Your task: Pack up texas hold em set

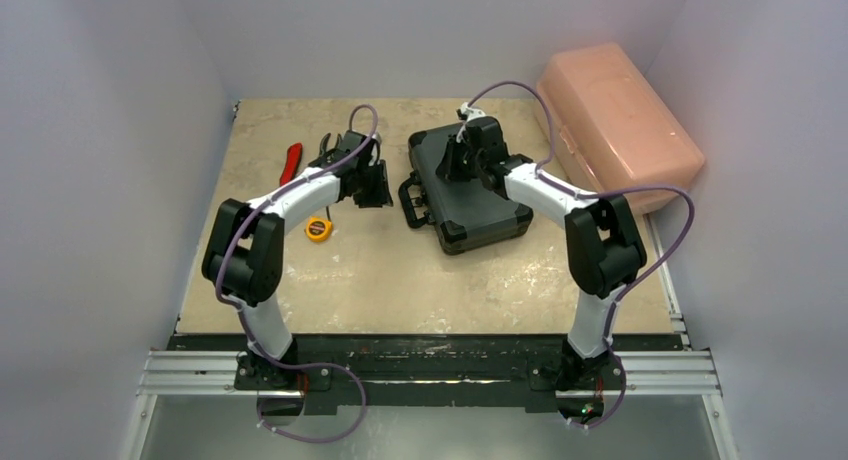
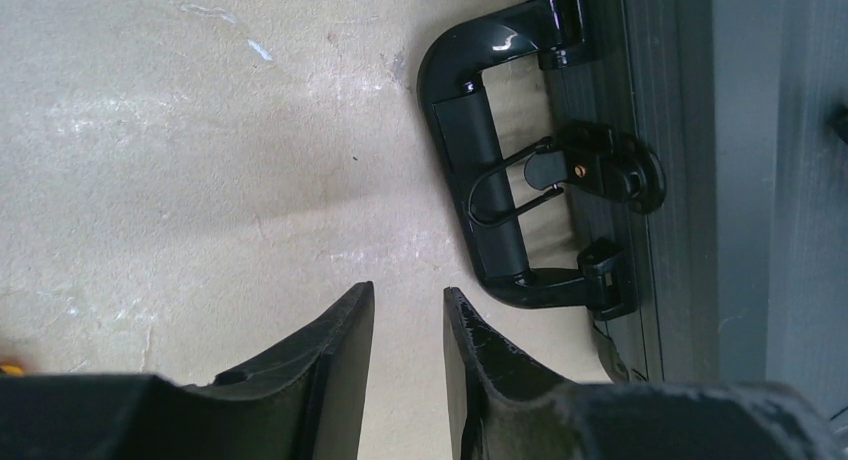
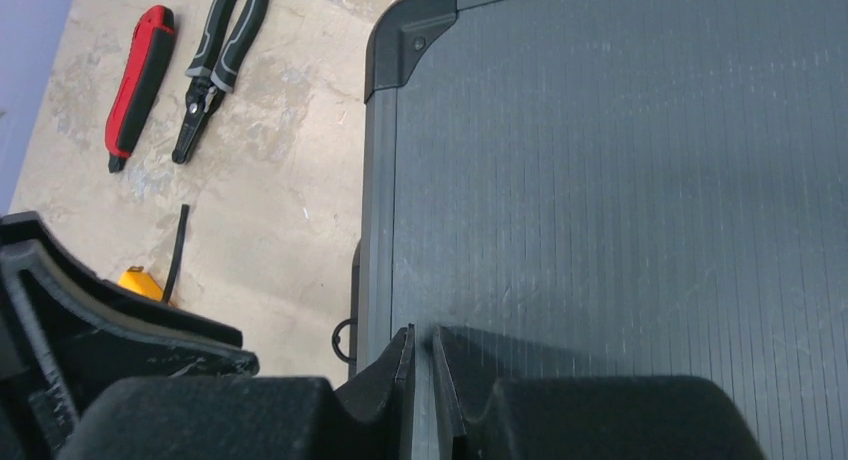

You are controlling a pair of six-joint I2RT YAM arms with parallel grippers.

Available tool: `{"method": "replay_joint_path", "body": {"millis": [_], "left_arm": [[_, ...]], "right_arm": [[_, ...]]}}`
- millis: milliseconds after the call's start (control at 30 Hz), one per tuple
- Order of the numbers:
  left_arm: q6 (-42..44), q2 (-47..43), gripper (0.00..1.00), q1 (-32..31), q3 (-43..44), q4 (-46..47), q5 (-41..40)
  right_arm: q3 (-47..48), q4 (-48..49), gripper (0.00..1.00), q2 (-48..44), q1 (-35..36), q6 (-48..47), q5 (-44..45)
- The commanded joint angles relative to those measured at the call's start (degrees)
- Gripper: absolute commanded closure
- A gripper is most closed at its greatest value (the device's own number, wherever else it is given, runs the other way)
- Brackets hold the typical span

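Note:
The black briefcase (image 1: 485,215) lies shut on the table, its handle (image 1: 410,202) facing left. No chips, cards, buttons or die show. My left gripper (image 1: 372,185) hovers just left of the handle (image 2: 478,180); in the left wrist view it (image 2: 408,295) is open and empty over bare table, with a latch (image 2: 600,172) of the case beyond. My right gripper (image 1: 455,165) is over the lid near its left edge; in the right wrist view it (image 3: 422,332) is shut with nothing between the fingers, down at the ribbed lid (image 3: 620,180).
A large pink plastic box (image 1: 615,120) stands at the back right beside the briefcase. Pliers (image 3: 215,60) and a red-handled tool (image 3: 140,80) lie at the back left. A yellow tape measure (image 1: 318,228) lies under my left arm.

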Motion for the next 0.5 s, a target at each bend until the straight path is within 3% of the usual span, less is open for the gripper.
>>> {"method": "replay_joint_path", "body": {"millis": [0, 467], "left_arm": [[-1.8, 1.7, 0.68, 0.3, 0.4, 3.4, 1.1], [-5.7, 7.3, 0.77, 0.2, 3.3, 3.2, 1.7]], "right_arm": [[-6.3, -11.9, 0.85, 1.1, 0.1, 0.0, 2.7], [-10.0, -10.4, 0.89, -0.4, 0.2, 0.6, 2.1]]}}
